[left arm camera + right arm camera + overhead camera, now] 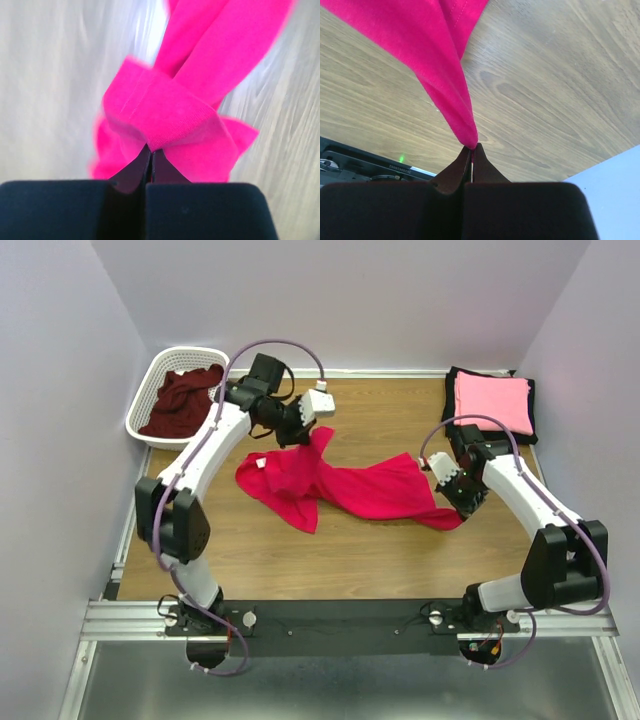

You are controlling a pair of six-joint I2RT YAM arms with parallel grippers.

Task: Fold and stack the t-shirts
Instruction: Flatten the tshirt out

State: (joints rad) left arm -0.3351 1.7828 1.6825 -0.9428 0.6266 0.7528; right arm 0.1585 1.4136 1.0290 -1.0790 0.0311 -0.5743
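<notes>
The crimson-red t-shirt (340, 483) lies crumpled across the middle of the wooden table. My left gripper (297, 432) is shut on its upper end, pinching a hemmed fold (165, 120). My right gripper (462, 508) is shut on the shirt's right corner (451, 85), which hangs from the fingertips above the table. A folded light pink t-shirt (492, 402) lies on a folded black t-shirt (457, 382) at the back right. The dark maroon t-shirt (183, 400) is bunched in the basket.
A white lattice basket (148, 390) stands at the back left corner. Purple walls close the table on three sides. The metal rail with both arm bases (340, 620) runs along the near edge.
</notes>
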